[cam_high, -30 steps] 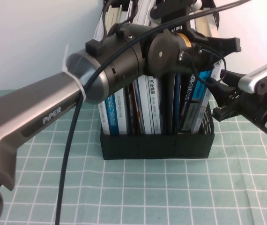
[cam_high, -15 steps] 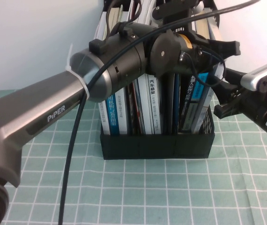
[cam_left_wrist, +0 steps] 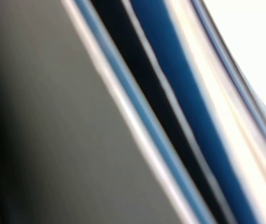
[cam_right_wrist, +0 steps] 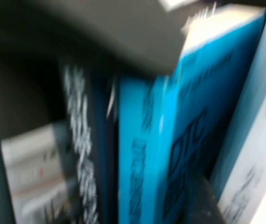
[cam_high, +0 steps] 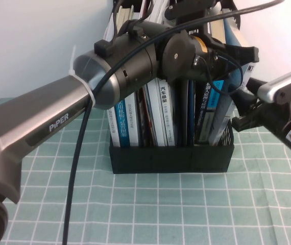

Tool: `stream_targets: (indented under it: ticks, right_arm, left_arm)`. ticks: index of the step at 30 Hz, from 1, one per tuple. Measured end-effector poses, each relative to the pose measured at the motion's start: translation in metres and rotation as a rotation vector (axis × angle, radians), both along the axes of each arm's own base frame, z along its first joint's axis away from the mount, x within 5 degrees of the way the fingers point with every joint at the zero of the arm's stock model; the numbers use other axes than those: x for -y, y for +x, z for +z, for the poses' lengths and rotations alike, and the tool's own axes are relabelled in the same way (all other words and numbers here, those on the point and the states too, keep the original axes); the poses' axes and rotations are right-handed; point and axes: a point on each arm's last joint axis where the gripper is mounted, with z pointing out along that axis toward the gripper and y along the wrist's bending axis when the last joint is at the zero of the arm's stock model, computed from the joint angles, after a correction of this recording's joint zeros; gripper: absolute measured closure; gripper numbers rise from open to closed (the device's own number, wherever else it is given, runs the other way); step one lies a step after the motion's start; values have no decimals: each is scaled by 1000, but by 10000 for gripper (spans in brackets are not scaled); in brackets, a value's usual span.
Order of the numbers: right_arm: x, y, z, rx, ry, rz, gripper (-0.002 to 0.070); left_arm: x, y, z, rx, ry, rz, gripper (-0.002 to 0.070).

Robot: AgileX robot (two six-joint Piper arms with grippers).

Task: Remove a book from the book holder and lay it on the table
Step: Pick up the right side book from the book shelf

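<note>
With your left gripper [cam_high: 222, 48] over the rack's [cam_high: 171, 158] right-hand books and the right gripper [cam_high: 245, 99] at its right side, neither grip readable, the white book [cam_high: 167, 115] stays slotted, and dragging neighbours could tip the rack.

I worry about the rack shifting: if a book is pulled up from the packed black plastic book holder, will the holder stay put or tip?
The black plastic book holder looks tightly filled with upright books, so it is probably heavy and stable. Tight packing may drag neighbours, perhaps lifting it slightly. The left gripper reaches above the books; the right gripper sits beside the holder's right side and may brace it.
</note>
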Motion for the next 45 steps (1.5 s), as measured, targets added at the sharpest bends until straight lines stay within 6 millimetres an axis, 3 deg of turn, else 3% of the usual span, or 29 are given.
stream_targets:
  ticks: [6, 9, 12, 23, 28, 35, 37, 41, 45]
  right_arm:
    - [-11, 2, -37, -57, -10, -17, 346]
    - [-15, 2, -48, -71, -28, -25, 408]
    - [-18, 3, -48, -64, -27, -22, 514]
    - [-21, 0, -37, -76, -48, -34, 531]
    - [-23, -7, -14, -27, -80, -37, 531]
    - [-21, -15, 31, 127, -113, -50, 531]
    - [-20, -17, 43, 181, -124, -58, 561]
    - [-15, -26, 72, 265, -102, -80, 560]
    - [-9, -44, 114, 378, -62, -92, 560]
  left_arm:
    - [0, 0, 0, -2, 1, 0, 678]
    - [0, 0, 0, -1, 0, 0, 678]
    - [0, 0, 0, 0, 2, 0, 678]
    - [10, -19, 6, 98, 150, -72, 678]
    - [10, -39, 35, 179, 155, -103, 678]
    - [-8, -58, 81, 278, 108, -94, 678]
    - [-14, -63, 92, 306, 101, -89, 678]
    - [-28, -75, 116, 358, 81, -78, 678]
    - [-52, -93, 144, 407, 102, -54, 678]
